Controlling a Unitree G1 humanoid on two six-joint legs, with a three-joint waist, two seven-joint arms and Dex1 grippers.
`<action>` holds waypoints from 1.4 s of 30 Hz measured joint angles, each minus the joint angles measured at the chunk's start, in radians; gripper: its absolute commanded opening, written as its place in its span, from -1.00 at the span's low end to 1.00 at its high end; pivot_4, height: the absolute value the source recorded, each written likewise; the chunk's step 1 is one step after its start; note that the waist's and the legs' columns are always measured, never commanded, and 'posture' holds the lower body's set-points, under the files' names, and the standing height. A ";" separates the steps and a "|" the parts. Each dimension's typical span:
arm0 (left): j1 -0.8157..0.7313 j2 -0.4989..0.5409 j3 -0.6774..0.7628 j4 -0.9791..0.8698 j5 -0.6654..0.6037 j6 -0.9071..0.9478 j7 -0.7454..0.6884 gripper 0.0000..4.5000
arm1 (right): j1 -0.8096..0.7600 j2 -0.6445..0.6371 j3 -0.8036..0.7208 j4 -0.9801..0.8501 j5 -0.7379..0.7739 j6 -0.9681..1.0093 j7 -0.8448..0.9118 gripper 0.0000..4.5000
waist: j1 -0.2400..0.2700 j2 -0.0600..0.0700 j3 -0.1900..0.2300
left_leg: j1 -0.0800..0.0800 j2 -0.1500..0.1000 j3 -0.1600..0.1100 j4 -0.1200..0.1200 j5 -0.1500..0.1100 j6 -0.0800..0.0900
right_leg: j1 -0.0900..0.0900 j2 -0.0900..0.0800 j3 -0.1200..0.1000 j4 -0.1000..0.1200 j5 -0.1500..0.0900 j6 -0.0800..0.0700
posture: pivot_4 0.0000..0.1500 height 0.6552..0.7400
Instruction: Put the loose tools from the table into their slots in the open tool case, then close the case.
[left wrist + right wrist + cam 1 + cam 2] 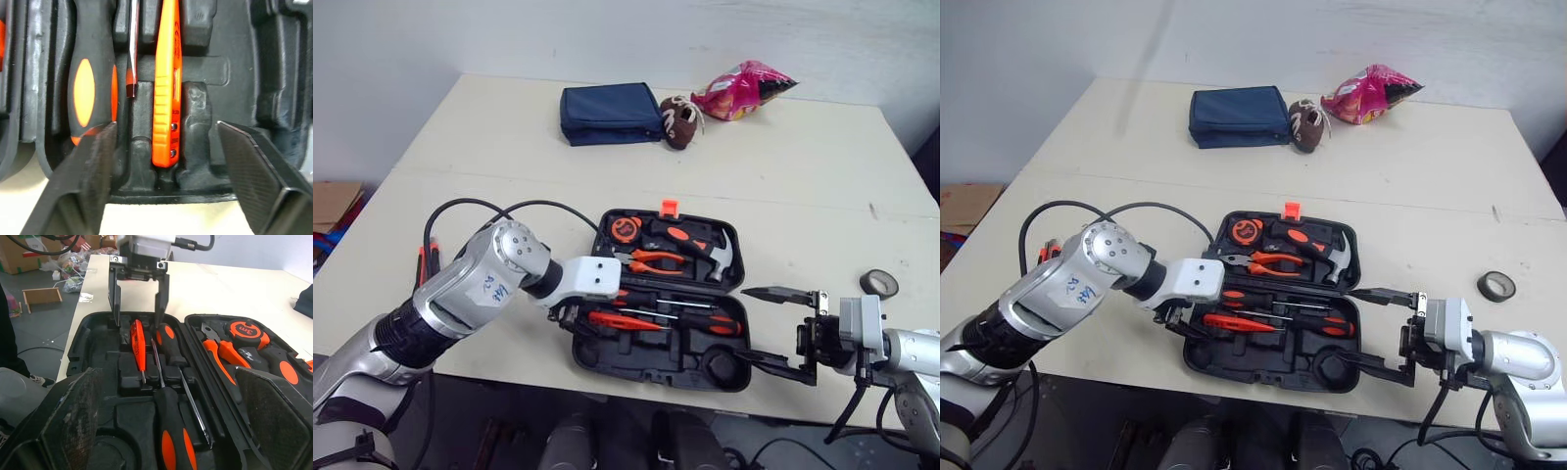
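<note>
The black tool case [641, 358] lies open near the table's front edge. It holds a tape measure [626, 228], pliers [652, 260], a hammer [703, 246], screwdrivers [677, 300] and an orange voltage tester [616, 320]. My left gripper [570, 315] hovers open over the case's left end. In the left wrist view its fingers [93, 161] straddle the tester [165, 98] without touching it. My right gripper [781, 329] stands open at the case's right edge, level with a round empty recess [724, 365]. A black tape roll [879, 283] lies loose on the table to the right.
At the back of the table sit a blue pouch [610, 115], a brown toy football [679, 122] and a pink snack bag [742, 90]. A cardboard box [333, 202] is on the floor to the left. The table's front edge runs just below the case.
</note>
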 measured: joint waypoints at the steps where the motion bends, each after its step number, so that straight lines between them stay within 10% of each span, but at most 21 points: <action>1: -0.002 0.013 0.009 -0.016 -0.012 0.012 -0.013 0.37 | 0.000 0.000 0.000 0.002 0.000 0.000 0.004 1.00 | 0.000 0.000 0.000 | 0.000 0.000 0.000 0.000 0.000 0.000 | 0.000 0.000 0.000 0.000 0.000 0.000 | 1.00 1.00; 9: -0.002 0.012 0.150 -0.080 -0.145 0.035 -0.036 0.37 | -0.010 0.000 0.001 0.007 0.002 0.004 0.021 1.00 | 0.002 0.000 0.000 | 0.000 0.000 -0.001 0.002 0.000 0.000 | 0.001 0.000 0.000 0.001 0.000 0.000 | 1.00 1.00; 17: 0.272 -0.175 0.363 0.061 -0.244 -0.293 0.049 -0.99 | -0.033 -0.002 0.002 -0.005 0.005 0.057 -0.017 1.00 | 0.000 0.000 0.000 | 0.000 0.000 -0.004 0.006 -0.001 0.000 | 0.001 -0.002 -0.001 0.002 0.000 0.000 | 1.00 1.00; 42: 0.372 -0.297 0.253 0.324 -0.094 -0.671 0.091 -0.99 | -0.016 0.003 0.001 0.073 -0.023 -0.003 0.005 1.00 | 0.004 0.001 -0.001 | 0.001 0.000 -0.003 0.007 -0.003 0.003 | 0.003 -0.002 -0.001 0.002 0.000 0.001 | 1.00 1.00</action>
